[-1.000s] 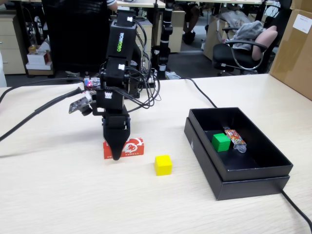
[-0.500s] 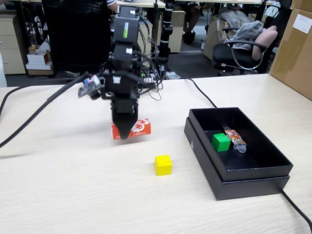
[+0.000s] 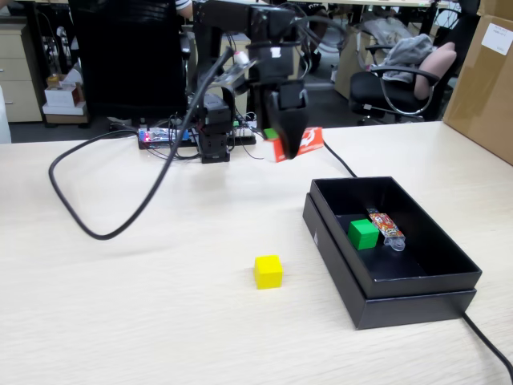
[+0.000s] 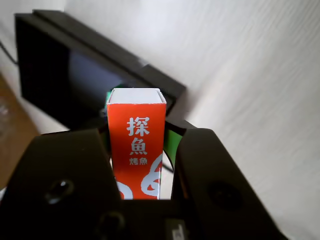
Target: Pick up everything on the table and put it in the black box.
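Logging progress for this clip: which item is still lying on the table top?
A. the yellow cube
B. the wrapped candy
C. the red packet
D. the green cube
A: the yellow cube sits alone on the table, while the green cube and wrapped candy lie inside the black box and the red packet is held up in the hand.

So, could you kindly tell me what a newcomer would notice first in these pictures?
Probably the red packet clamped in the pincer, held in the air behind the black box. Next, the yellow cube alone on the table, left of the box in the fixed view, and the green cube inside it.
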`<action>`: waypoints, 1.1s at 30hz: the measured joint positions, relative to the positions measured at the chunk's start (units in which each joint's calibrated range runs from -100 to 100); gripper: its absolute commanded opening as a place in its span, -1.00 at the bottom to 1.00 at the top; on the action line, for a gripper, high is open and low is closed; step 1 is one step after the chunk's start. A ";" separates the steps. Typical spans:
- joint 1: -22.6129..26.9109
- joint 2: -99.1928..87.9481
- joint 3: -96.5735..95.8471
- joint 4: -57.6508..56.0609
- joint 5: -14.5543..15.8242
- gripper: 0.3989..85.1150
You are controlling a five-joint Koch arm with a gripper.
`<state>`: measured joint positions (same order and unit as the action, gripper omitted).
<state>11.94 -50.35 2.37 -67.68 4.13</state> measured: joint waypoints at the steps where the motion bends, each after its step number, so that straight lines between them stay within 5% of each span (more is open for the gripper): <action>1: 0.68 2.41 3.84 0.00 0.54 -0.77; 12: 2.05 37.24 18.17 2.47 2.30 -0.77; 22: 4.93 41.29 18.26 3.78 4.35 -0.77; 33: 2.10 42.18 14.89 7.81 4.00 -0.77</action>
<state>14.04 -8.17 17.26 -59.87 8.13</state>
